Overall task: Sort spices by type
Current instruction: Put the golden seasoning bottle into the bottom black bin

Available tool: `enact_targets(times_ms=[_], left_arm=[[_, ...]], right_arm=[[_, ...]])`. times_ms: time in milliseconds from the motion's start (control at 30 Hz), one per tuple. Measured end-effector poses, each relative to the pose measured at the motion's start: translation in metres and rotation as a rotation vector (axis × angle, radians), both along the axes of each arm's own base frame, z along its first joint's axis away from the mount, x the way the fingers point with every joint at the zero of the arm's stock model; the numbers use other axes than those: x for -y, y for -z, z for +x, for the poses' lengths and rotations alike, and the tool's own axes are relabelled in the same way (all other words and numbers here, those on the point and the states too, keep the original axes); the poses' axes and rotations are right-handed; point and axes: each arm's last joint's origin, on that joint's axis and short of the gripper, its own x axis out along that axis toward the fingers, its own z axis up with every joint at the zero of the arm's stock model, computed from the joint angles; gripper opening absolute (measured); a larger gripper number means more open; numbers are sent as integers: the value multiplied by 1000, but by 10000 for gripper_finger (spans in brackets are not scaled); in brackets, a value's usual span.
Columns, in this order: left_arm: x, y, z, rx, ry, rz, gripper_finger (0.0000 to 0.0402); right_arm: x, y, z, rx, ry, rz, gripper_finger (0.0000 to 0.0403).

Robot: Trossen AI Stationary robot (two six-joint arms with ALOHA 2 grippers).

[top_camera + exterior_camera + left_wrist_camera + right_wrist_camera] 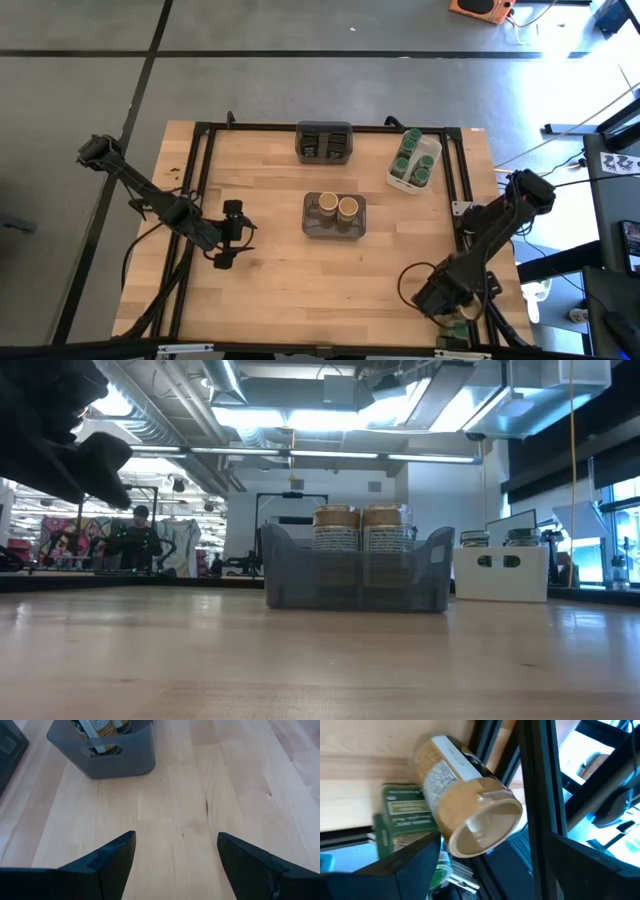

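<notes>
Tabletop (270,270) of pale wood carries three containers toward its far half. Largest of these is the grey bin (334,217) at the centre, holding two tan-lidded jars (338,207) upright side by side. A dark bin (324,142) at the far edge holds dark tins (324,149), and a white tray (413,163) to its right holds green-lidded jars (409,160).

The left end effector (232,235) hovers over bare wood left of the grey bin, well apart from it, its fingers (112,862) partly open and holding nothing.

The right end effector (446,297) is at the near right corner of the tabletop. In its wrist view one tan-lidded jar (462,797) lies tilted between its fingers (402,870), lid toward the camera, apparently pinched there. A green-labelled container (405,820) sits just beside that jar.
</notes>
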Motion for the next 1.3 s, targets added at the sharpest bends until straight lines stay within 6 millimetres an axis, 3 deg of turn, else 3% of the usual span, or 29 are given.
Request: enact_targets(times_ms=[367, 633, 1300], left_arm=[[0, 1, -1, -8, -5, -1, 278], [-1, 1, -1, -11, -8, -3, 278], [-1, 1, -1, -11, -6, 0, 278]], right_arm=[[0, 2, -4, 10, -3, -86, 347], [1, 21, -6, 3, 7, -23, 347], [-1, 26, -2, 114, -11, -45, 347]])
